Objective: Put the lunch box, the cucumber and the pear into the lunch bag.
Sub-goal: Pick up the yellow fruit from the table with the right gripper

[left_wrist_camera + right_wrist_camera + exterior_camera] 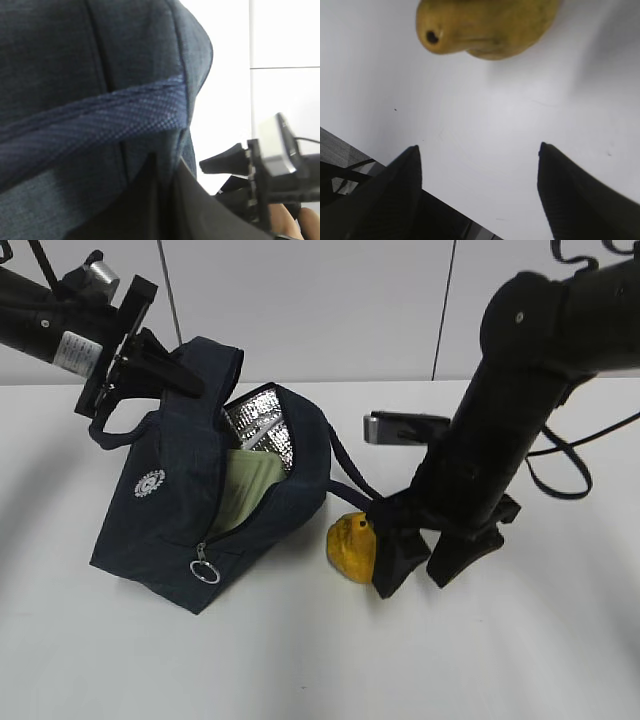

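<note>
Pear [350,548] squat, yellow-orange, smooth, navy woven-fabric lunch bag [180,510], crinkled foil lining [262,430]

Bare table [485,125] lies between right hand [480,170] and pear [485,25] — lunch bag [200,500] mouth gapes, seemingly half-filled.

From my remote station, I saw a plain white tabletop [300,660] filling the lower part of the exterior view, matte and lightly shadowed. Behind it stood a pale wall of flat white panels [330,300] split by thin dark vertical seams. On the right arm above the table sat a small flat grey rectangular device with a dark upper face [400,427], partly hidden at its right end, which was the wrist camera.
</note>
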